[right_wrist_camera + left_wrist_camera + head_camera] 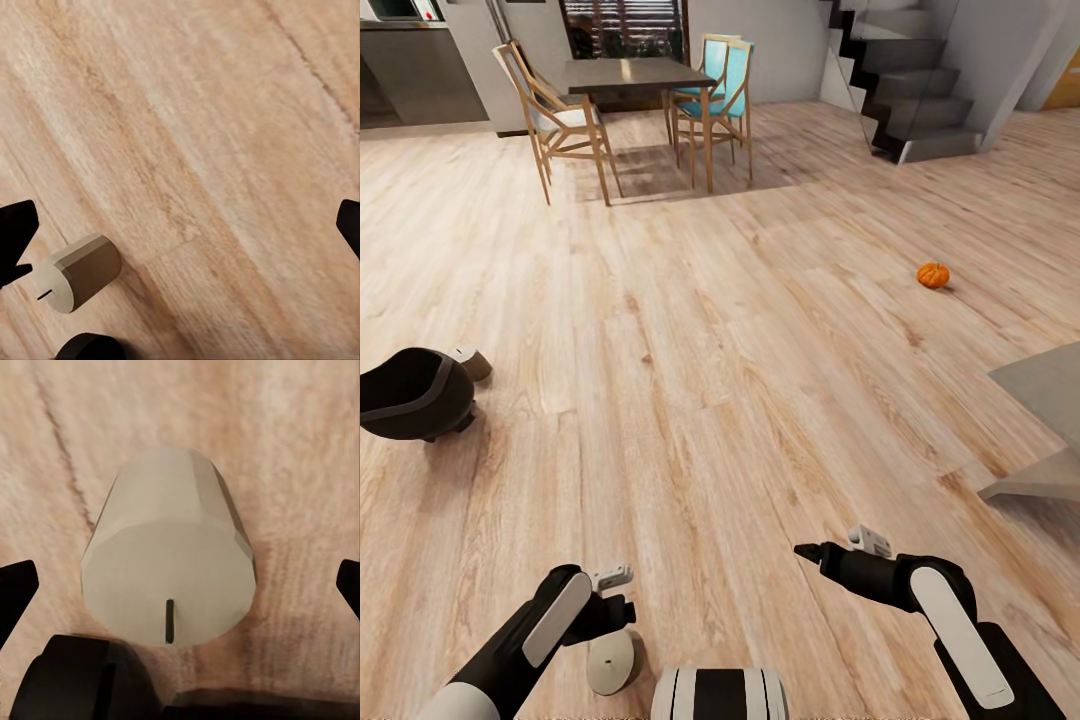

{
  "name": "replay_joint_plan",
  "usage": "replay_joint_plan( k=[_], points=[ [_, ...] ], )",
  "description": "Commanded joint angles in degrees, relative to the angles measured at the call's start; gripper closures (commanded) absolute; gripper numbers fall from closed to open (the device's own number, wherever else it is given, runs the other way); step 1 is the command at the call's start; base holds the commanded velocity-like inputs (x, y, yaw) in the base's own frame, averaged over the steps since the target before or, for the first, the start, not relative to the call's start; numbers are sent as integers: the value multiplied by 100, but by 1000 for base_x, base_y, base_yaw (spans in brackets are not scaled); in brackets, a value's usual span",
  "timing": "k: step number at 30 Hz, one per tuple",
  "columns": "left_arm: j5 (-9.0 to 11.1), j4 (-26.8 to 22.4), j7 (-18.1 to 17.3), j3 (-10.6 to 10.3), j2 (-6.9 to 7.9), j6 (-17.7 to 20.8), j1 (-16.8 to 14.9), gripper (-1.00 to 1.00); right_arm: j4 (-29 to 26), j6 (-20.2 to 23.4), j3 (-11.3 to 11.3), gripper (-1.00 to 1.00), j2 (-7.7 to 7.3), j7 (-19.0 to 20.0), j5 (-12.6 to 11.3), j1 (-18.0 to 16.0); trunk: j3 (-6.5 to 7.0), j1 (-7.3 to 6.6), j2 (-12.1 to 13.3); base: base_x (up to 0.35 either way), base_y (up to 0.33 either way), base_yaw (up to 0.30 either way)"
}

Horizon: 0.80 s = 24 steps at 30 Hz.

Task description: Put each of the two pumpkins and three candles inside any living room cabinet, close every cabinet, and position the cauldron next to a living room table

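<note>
Wide bare plank floor [690, 330]; left gripper [180, 585], fingers apart, straddles a candle [169, 562]; right gripper [180, 225] spread; pumpkin [933, 275] well apart.

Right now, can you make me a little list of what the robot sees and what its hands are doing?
floor: pale wood planks
near candle: upright on the floor under the left gripper
left gripper: open, fingers either side of that candle, not touching
right gripper: open, holding nothing, above bare floor
cauldron: upright at the left
second candle: right behind the cauldron
pumpkin: alone on the floor, far right
dining table: at the back, with chairs
</note>
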Motion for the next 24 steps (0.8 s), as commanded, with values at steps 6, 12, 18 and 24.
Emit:
replay_joint_plan(
  k=[6, 12, 18, 24],
  points=[
    [52, 10, 55, -25, 6, -22, -5, -100, -81, 59, -140, -100, -9, 674, -299, -3, -138, 14, -10, 0, 0, 0],
    [46, 11, 56, -32, 6, -35, -4, -100, -83, 61, -678, -100, -29, 2122, -503, -3, -271, 30, -18, 0, 0, 0],
    [49, 12, 55, -34, 5, -36, -1, -100, -84, 54, -782, -100, -25, 2514, -488, -3, -359, 40, -23, 0, 0, 0],
    [49, 12, 55, -162, 3, -43, 0, -100, -63, 49, -791, -100, -4, 2550, -470, -3, -381, 43, -25, 0, 0, 0]
  ],
)
